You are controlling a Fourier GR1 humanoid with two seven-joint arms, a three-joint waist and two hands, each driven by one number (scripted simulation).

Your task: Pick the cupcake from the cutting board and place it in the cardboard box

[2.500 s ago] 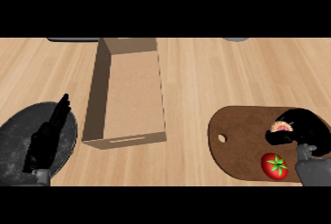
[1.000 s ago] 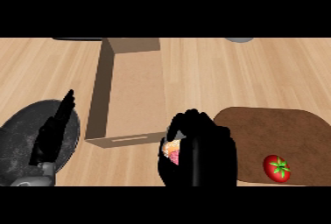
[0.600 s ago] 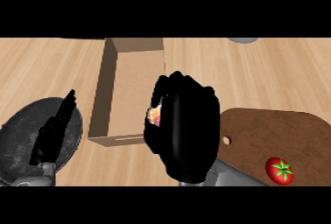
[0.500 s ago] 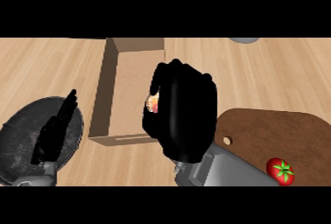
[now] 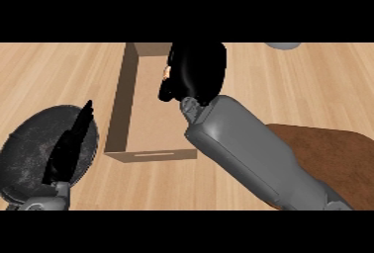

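Note:
My right hand [image 5: 196,69] hangs over the far part of the open cardboard box [image 5: 121,106], fingers curled round the cupcake [image 5: 167,72], of which only a thin pink and orange sliver shows at the hand's left edge. Its grey forearm [image 5: 252,153] crosses from the lower right and hides part of the dark brown cutting board [image 5: 321,143]. My left hand [image 5: 70,143] rests open at the lower left, fingers straight and pointing up, over a dark round plate [image 5: 22,148].
The box is long and narrow and runs away from me on the wooden counter. A grey round object [image 5: 283,45] peeks in at the top right edge. Bare counter lies left of the box and at the far right.
My right hand carried the cupcake from the cutting board leftward and away from me, to above the box's far part. The forearm now hides the tomato. The left hand stayed put.

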